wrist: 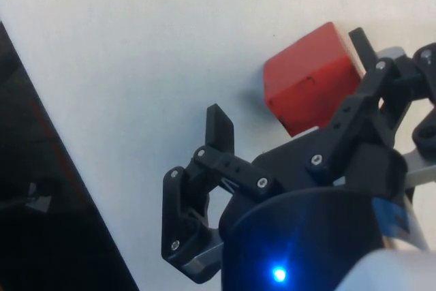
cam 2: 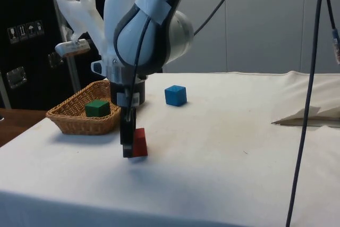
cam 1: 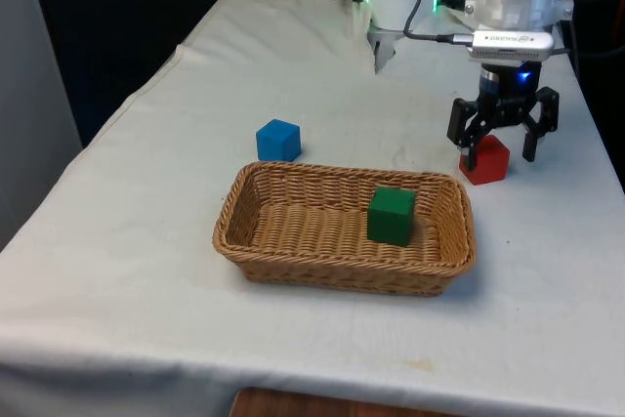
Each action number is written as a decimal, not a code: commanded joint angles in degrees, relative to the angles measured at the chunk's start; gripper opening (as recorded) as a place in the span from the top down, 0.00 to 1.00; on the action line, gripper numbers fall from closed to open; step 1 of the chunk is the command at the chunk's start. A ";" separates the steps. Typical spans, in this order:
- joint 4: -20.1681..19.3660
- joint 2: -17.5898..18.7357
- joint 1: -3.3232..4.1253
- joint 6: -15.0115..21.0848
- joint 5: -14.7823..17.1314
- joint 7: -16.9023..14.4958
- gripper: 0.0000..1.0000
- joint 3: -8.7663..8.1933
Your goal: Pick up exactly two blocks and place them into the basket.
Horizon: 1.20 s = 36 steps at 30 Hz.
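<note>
A: What do the blocks look like?

B: Three small plain cubes. The green block point(cam 1: 392, 215) sits inside the wicker basket point(cam 1: 293, 186), toward the front view's right end. The blue block point(cam 1: 278, 140) rests on the white-clothed surface point(cam 1: 146, 192), just beyond the basket's far rim, apart from it. The red block point(cam 1: 485, 159) is on the cloth past the basket's right end in the front view.

A: Any long axis to speak of?

B: Not on cubes. The red one sits flat, turned so a corner edge faces the front camera. The basket is oblong, its length running across the front view.

A: And the arm?

B: It reaches down nearly vertical, with the gripper point(cam 1: 503, 143) low over the red block. The fingers point(wrist: 219, 131) are spread apart. In the wrist view the block lies off toward one finger, not centred in the gap; the side view puts the fingertips down beside it, close to the cloth. Whether a finger touches the block, I cannot tell.
</note>
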 commanded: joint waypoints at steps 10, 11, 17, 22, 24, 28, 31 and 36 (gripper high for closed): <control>0.00 0.06 -0.06 0.00 -0.06 -0.29 0.00 0.00; 0.06 0.06 -0.11 0.06 0.00 -0.52 0.00 0.17; 0.06 0.06 -0.11 0.00 -0.06 -0.63 0.00 0.11; 0.06 0.06 -0.11 0.00 -0.06 -0.69 0.00 0.11; 0.06 0.11 -0.11 0.00 -0.06 -0.69 0.00 0.11; 0.06 0.11 -0.11 0.06 -0.06 -0.74 0.02 0.11; 0.06 0.11 -0.11 0.06 -0.06 -0.74 0.50 0.11; 0.00 0.06 -0.06 -0.06 -0.11 -0.63 1.00 0.00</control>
